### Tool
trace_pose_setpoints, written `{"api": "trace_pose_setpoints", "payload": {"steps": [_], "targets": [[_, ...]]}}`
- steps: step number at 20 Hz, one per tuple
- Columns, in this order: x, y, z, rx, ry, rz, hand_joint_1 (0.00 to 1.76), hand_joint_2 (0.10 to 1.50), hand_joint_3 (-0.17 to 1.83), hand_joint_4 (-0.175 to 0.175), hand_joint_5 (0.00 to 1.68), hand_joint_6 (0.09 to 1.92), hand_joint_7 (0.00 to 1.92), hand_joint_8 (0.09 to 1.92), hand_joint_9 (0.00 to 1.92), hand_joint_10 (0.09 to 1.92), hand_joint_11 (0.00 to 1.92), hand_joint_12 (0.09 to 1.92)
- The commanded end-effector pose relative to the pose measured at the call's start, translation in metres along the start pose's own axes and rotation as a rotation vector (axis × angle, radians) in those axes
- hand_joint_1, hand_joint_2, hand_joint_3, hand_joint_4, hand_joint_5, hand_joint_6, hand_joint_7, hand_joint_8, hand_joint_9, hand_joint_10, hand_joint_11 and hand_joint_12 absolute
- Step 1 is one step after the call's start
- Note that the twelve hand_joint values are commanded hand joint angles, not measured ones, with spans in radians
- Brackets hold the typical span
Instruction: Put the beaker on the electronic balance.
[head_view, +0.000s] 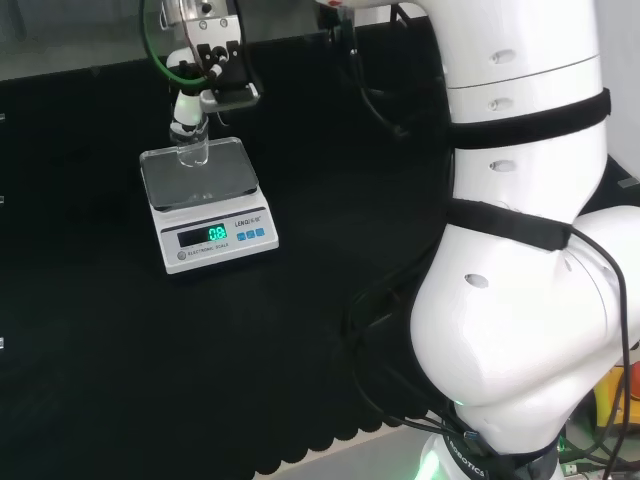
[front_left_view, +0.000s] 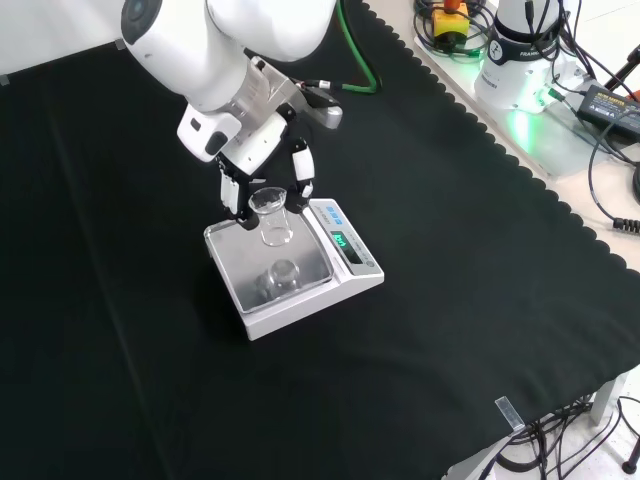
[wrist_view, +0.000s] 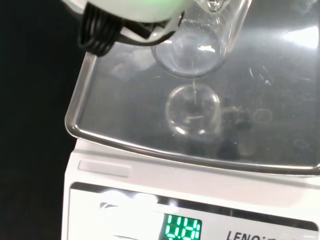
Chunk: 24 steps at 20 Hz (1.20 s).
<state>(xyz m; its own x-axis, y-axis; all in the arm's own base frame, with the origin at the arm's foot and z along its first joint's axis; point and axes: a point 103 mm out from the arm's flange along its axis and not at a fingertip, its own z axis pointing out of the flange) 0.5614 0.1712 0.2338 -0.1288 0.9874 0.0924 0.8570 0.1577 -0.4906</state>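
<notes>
Head behind arm, front opposite, wrist close (all share balance (head_view: 205, 205))

Hand (head_view: 205, 60) gripping clear beaker (head_view: 192, 150), above electronic balance (head_view: 205, 200) pan, black cloth (head_view: 120, 340)

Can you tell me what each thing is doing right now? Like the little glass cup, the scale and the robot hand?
beaker: upright, looks empty, held over the pan; whether it touches the pan is unclear.
electronic balance: switched on, green display lit.
balance pan: shiny, mirrors the beaker above it.
hand: fingers curled round the beaker.
</notes>
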Motion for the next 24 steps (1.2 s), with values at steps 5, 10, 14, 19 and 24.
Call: {"api": "trace_pose_setpoints", "payload": {"steps": [5, 10, 14, 19, 24], "targets": [[0.0, 0.011, 0.007, 0.015, 0.008, 0.017, 1.21, 0.69, 0.69, -0.164, 0.88, 0.73, 0.93, 0.75, 1.37, 0.09, 1.42, 0.6], [0.005, 0.027, 0.019, -0.006, -0.026, 0.04, 1.21, 0.69, 0.69, -0.163, 0.89, 0.73, 0.93, 0.75, 1.37, 0.09, 1.42, 0.6], [0.002, 0.034, 0.026, -0.03, -0.05, 0.059, 1.21, 0.69, 0.69, -0.163, 0.89, 0.73, 0.94, 0.76, 1.37, 0.09, 1.42, 0.6], [-0.002, 0.036, 0.026, -0.041, -0.061, 0.08, 1.16, 1.03, 0.16, -0.175, 0.96, 0.99, 0.94, 0.77, 1.38, 0.09, 1.42, 0.61], [-0.001, 0.037, 0.026, -0.05, -0.083, 0.084, 1.16, 1.09, 0.04, -0.175, 0.97, 1.01, 0.94, 0.77, 1.38, 0.09, 1.41, 0.62]]}}
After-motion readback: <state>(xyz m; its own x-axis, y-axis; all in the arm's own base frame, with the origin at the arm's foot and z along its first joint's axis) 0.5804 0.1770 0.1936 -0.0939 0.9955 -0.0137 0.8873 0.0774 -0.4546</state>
